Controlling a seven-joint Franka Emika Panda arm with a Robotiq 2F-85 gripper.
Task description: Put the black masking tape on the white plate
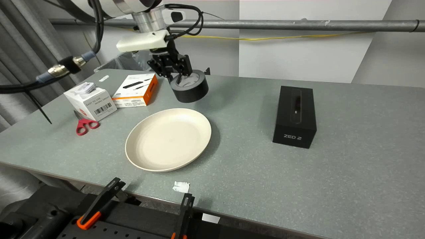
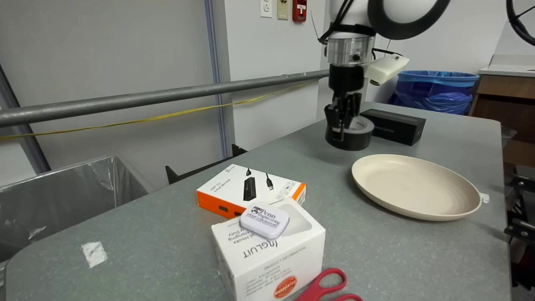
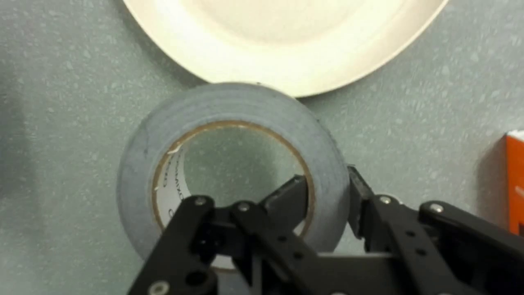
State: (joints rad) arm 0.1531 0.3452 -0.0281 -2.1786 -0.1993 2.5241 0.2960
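Holding the black masking tape (image 1: 191,92) aloft beside the white plate (image 1: 168,141), I have the gripper (image 3: 327,198) narrowed onto one wall of the roll. One jaw stands inside the core; its partner bears on the outer face. I judge the grip deliberate: the whole roll looks too wide to span, and a wall hold leaves the underside free for a flat set-down. The roll is raised above the table (image 1: 348,172), near the plate's rim; in the wrist view it overlaps that rim (a viewing-angle effect, I judge, not contact). Next, the roll should be carried over the plate's centre before lowering.

Containers: the plate is to receive the roll and carries nothing yet. Well apart from the plate, the black ZED 2 box (image 1: 295,116) looks closed; contents unknown. On the plate's opposite side stands a white carton (image 2: 271,261), a small tin (image 2: 264,220) on its top. Farther from the plate stands a clear-lined bin (image 2: 79,194); I cannot tell its contents.
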